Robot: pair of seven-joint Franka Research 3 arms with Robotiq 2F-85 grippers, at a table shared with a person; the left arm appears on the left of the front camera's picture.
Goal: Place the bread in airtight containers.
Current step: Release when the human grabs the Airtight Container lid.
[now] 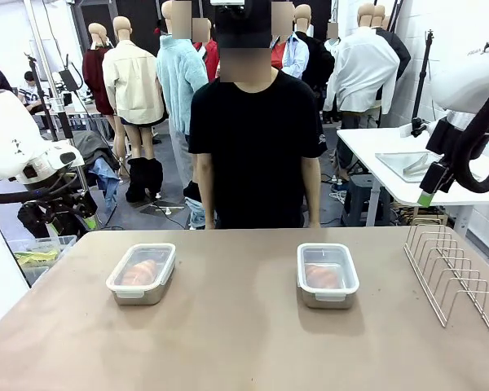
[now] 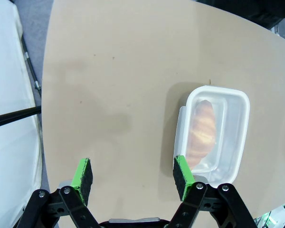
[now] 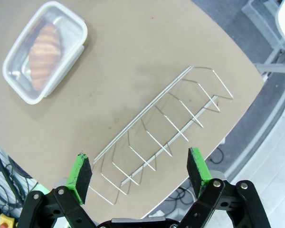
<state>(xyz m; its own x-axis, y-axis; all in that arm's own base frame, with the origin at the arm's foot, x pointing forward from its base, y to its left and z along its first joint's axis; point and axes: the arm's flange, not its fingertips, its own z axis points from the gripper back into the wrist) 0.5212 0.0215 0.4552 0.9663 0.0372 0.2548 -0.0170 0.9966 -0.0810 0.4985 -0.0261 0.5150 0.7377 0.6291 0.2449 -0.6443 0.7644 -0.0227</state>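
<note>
Two steel containers stand on the brown table, each with a clear lid on and a croissant inside. The left container [image 1: 142, 273] holds a croissant [image 1: 138, 271]; the right container [image 1: 327, 274] holds another croissant [image 1: 321, 276]. In the left wrist view my left gripper [image 2: 133, 175] hangs open high above the table, beside the lidded container [image 2: 213, 134] with its croissant [image 2: 202, 129]. From the right wrist camera my right gripper [image 3: 141, 170] is open above the wire rack [image 3: 161, 130], with the other container [image 3: 44, 50] and croissant [image 3: 43, 49] off to one side. A green pad of the right gripper [image 1: 425, 198] shows at the right.
A wire rack [image 1: 451, 272] stands at the table's right end. A person in a black shirt [image 1: 256, 134] stands at the far edge, arms down. A plastic bin [image 1: 39, 252] sits off the table's left side. A white table with a steel tray [image 1: 407, 166] is behind on the right.
</note>
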